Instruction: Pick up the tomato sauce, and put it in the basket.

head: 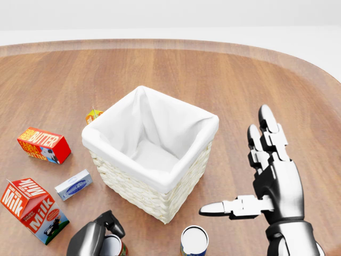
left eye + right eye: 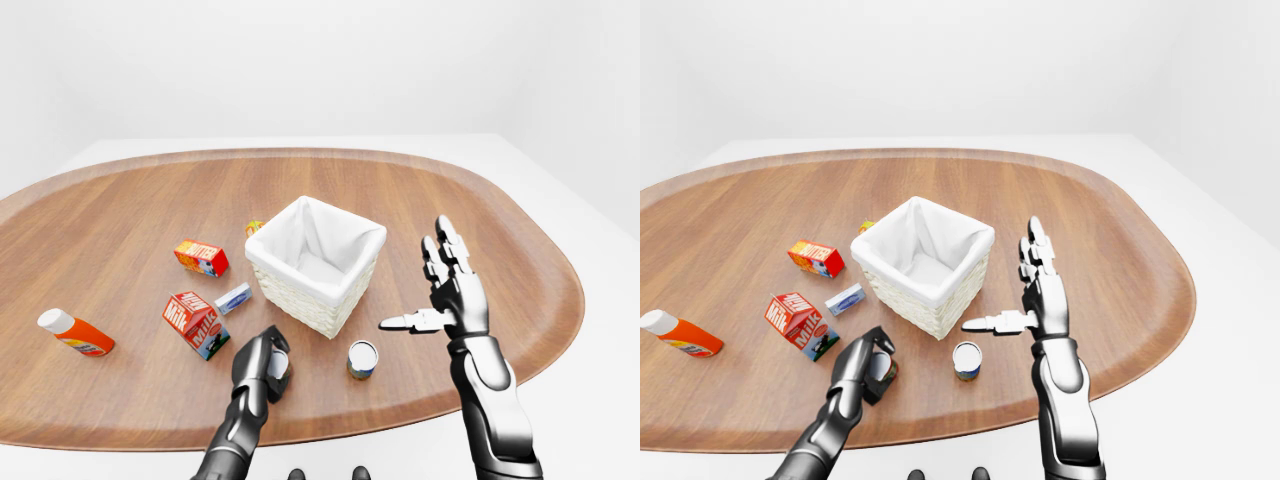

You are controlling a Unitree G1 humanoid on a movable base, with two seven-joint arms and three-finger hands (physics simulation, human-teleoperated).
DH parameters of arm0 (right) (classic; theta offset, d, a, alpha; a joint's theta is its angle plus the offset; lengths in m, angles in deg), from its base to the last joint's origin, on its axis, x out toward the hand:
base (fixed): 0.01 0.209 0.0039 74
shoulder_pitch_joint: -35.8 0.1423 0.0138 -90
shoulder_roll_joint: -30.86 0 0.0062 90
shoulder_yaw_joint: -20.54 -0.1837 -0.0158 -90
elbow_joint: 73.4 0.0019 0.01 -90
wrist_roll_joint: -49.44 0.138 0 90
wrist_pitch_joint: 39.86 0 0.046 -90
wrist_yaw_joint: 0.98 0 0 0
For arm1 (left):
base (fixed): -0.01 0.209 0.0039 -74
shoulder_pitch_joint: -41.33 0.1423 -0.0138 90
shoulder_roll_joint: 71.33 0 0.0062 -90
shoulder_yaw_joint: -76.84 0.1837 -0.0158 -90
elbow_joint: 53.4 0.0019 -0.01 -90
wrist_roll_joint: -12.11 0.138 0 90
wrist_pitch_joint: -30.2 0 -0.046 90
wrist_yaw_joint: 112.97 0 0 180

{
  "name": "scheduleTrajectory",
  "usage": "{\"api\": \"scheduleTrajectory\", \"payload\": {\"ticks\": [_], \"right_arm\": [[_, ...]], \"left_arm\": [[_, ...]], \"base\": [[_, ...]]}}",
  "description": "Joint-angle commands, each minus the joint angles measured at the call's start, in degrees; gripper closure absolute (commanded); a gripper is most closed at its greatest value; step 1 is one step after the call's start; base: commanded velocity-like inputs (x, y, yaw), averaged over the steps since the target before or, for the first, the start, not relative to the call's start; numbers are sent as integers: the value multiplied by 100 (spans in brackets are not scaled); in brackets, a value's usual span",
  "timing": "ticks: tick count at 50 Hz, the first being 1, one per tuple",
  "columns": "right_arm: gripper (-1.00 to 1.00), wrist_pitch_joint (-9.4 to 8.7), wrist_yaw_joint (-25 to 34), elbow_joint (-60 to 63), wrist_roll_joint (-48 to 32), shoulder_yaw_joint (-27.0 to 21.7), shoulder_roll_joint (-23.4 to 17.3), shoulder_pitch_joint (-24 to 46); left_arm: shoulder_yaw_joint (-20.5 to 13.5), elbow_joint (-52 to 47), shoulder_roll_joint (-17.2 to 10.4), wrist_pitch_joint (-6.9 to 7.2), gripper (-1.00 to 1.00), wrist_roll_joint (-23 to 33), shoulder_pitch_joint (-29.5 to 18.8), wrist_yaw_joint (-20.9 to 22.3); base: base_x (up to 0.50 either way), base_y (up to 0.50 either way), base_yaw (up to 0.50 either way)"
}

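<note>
Left of basket [image 1: 160, 176]: "MILK" carton [image 1: 33, 209], "BUTTER" box [image 1: 43, 144].

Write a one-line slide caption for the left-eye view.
Left hand closes around a red can beside the lined basket; right hand open.

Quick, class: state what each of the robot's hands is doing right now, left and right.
Left hand: fingers curled round the red-labelled can, gripping it on the table.
Right hand: open, fingers spread, holding nothing.

"Milk" on the red carton [image 1: 33, 210]; "Butter" on the red box [image 1: 43, 144].
</note>
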Motion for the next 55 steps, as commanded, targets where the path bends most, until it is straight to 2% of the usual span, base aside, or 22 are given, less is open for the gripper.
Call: {"api": "scheduleTrajectory", "payload": {"ticks": [1,9,18,30,45,55], "right_arm": [[-100,0,-1,8,12,-26,-8,21],[-100,0,-16,-63,15,-37,-9,49],[-100,0,-27,-33,3,-26,-9,38],[-100,0,-34,-69,-7,-20,-7,44],[-100,0,-28,-105,-19,-19,-8,45],[-100,0,-30,-96,-26,-12,-5,35]], "left_arm": [[-33,-114,-7,0,100,115,17,-29],[-109,-473,-45,0,100,15,102,153],[-203,-1879,-44,0,100,-152,583,742],[-276,-2974,-36,0,100,-285,906,1192],[-311,-4200,5,0,100,-385,1284,1671],[-341,-4640,11,0,100,-447,1390,1869]], "base": [[0,0,0],[0,0,0],[0,0,0],[0,0,0],[0,0,0],[0,0,0]]}}
